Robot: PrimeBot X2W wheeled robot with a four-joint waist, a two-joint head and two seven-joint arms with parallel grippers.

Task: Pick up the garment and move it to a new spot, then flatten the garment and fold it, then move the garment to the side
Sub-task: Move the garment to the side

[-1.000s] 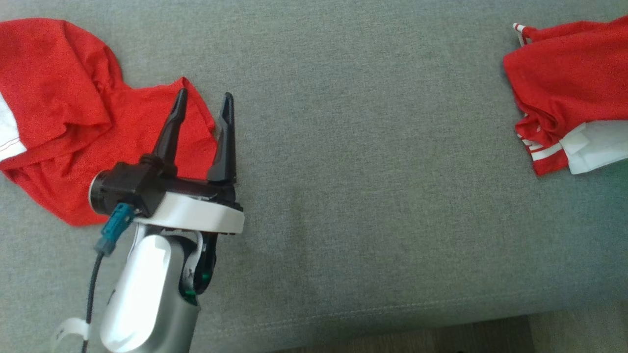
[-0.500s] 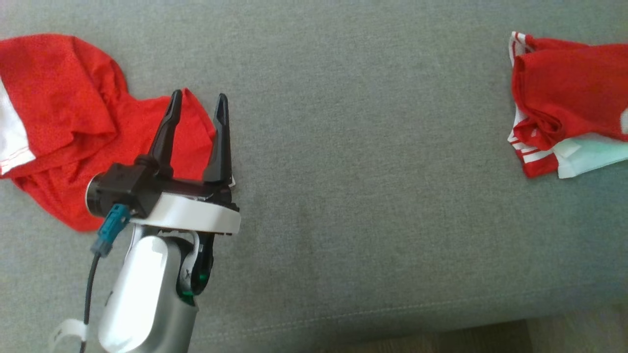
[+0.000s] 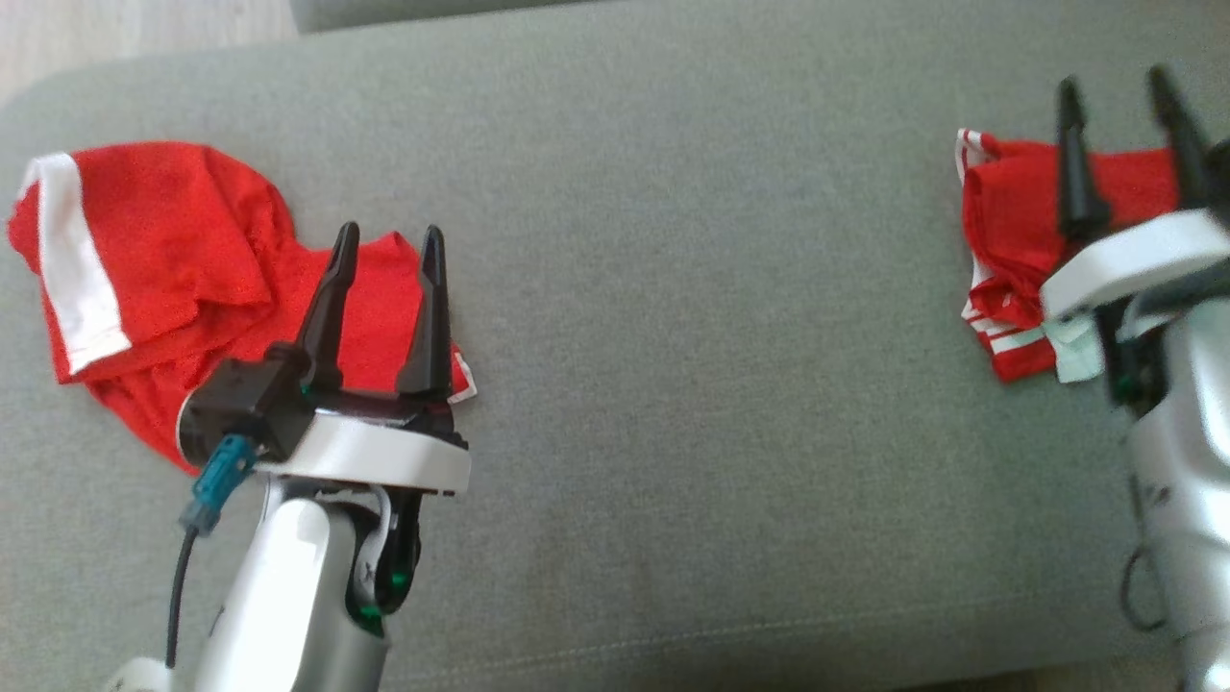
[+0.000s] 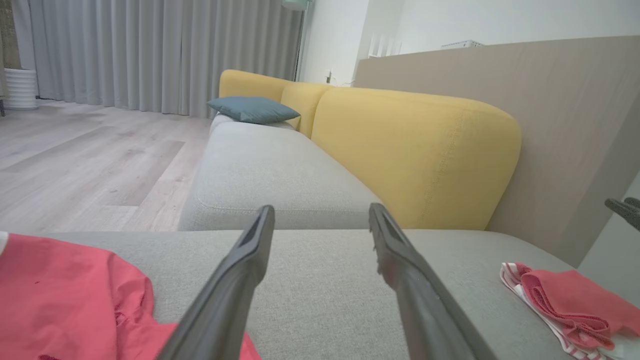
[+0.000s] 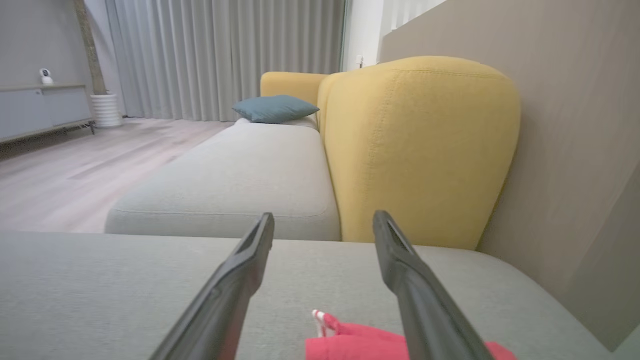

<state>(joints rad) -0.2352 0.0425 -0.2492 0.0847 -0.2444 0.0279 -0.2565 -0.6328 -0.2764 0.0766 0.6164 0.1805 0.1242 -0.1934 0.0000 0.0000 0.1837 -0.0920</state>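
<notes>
A crumpled red garment (image 3: 163, 250) with a white stripe lies at the left of the grey sofa seat (image 3: 673, 384). My left gripper (image 3: 389, 235) is open above its right edge, holding nothing. The left wrist view has that cloth (image 4: 65, 295) low on the left, beside the open left gripper (image 4: 322, 207). A second red garment (image 3: 1009, 221), folded, with white stripes, lies at the right. My right gripper (image 3: 1113, 86) stands open over it, empty. In the right wrist view the folded garment (image 5: 360, 342) sits below the open right gripper (image 5: 324, 216).
A yellow backrest (image 4: 415, 150) rises behind the seat, with a teal cushion (image 4: 252, 109) on a farther seat. Wooden floor (image 4: 75, 160) lies beyond the sofa's far end. The seat's front edge (image 3: 673, 644) runs along the bottom of the head view.
The head camera has shifted, so both garments sit lower and closer in. My right gripper has come into view, open, over the folded garment. The left gripper stays open.
</notes>
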